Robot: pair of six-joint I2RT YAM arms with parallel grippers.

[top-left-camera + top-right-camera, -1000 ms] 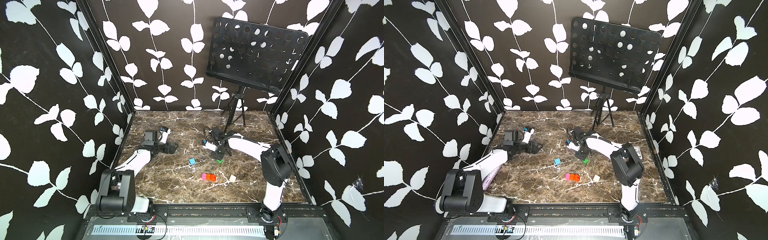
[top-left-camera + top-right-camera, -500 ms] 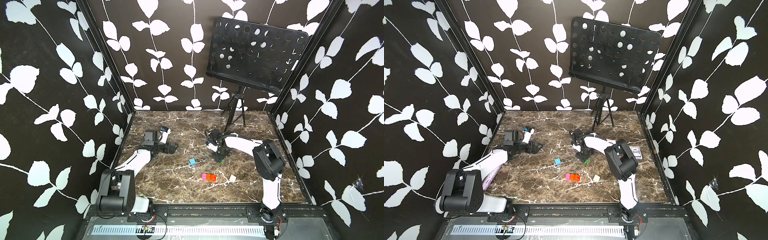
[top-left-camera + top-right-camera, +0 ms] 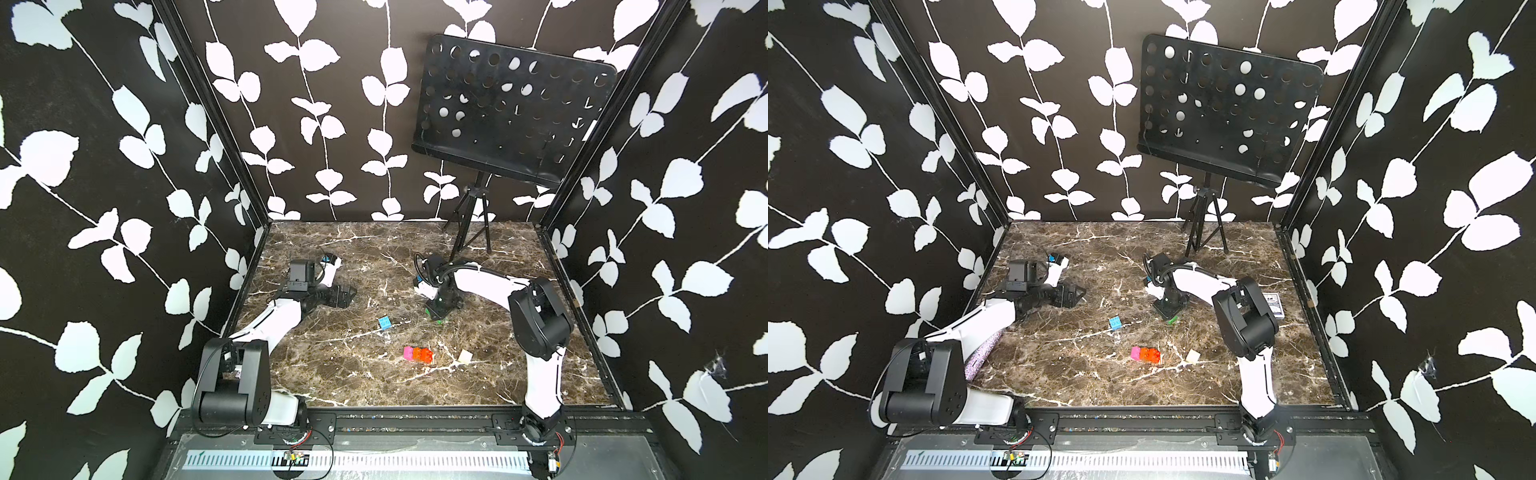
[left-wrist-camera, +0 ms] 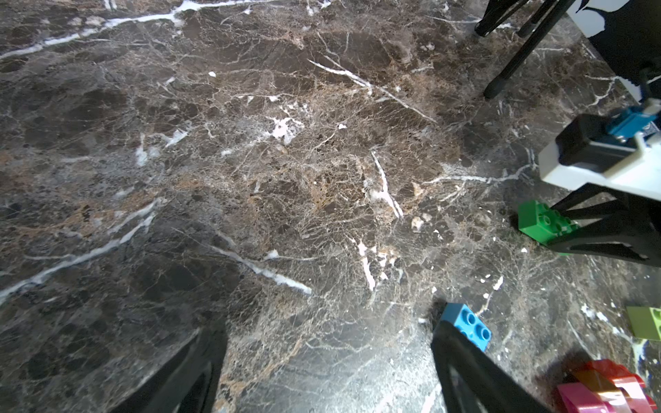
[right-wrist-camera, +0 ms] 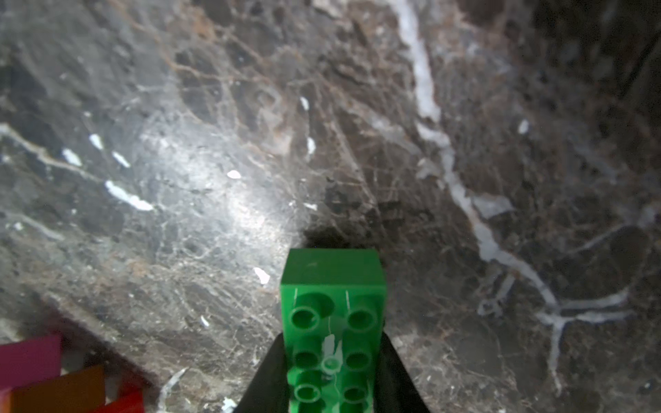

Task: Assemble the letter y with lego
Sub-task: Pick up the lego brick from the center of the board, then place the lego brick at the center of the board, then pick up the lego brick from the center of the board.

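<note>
My right gripper [image 5: 332, 357] is shut on the long green brick [image 5: 332, 314], one black finger on each long side and the studs facing the camera. In both top views this gripper [image 3: 440, 308] points down at mid table, and the green brick [image 3: 1172, 320] shows at its tips, low on the marble. The blue brick [image 3: 384, 323] lies alone left of it. Nearer the front, a pink brick [image 3: 409, 353] is joined to orange bricks [image 3: 424, 355]. The cream brick [image 3: 465, 356] lies to their right. My left gripper [image 4: 329, 364] is open over bare marble at the left, with the blue brick [image 4: 468, 323] just past one finger.
A black music stand [image 3: 511, 116] on a tripod [image 3: 469, 232] stands at the back right. A blue-and-white card box [image 3: 1273, 305] lies by the right wall, behind my right arm's elbow. Patterned walls close three sides. A purple glittery strip [image 3: 980, 353] lies under my left arm.
My right gripper has closed on the green brick, and that arm's elbow has swung a little toward the middle. The left arm and the loose bricks have not moved.
</note>
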